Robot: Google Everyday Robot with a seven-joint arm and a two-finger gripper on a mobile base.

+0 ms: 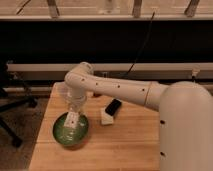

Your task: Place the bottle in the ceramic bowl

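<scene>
One wooden table (pixel 131 146) fills the lower part of the view, and one green bowl (pixel 81 140) sits on it near the left edge, closer to the front left corner than to the back one. One bottle (pixel 73 120), pale with a white label, stands roughly upright with its lower end inside the bowl, just off the bowl's centre. One robot arm (pixel 117 90) reaches in from the right side across the back half of the table and bends down over the bowl. Its single gripper (pixel 75 106) hangs directly above the bowl, right at the top of the bottle. Whether the claw is clenched on the bottle or released cannot be told from this view, since the two blur together there.

Two other things lie on the table: a small white block with a black part (pixel 110 112), near the middle of the tabletop, just right of the bowl and apart from it, and a clear plastic tub at the back left corner. Left of the table stands one dark office chair (pixel 11 105). One black cable (pixel 142 46) runs down the dark wall behind the table.
</scene>
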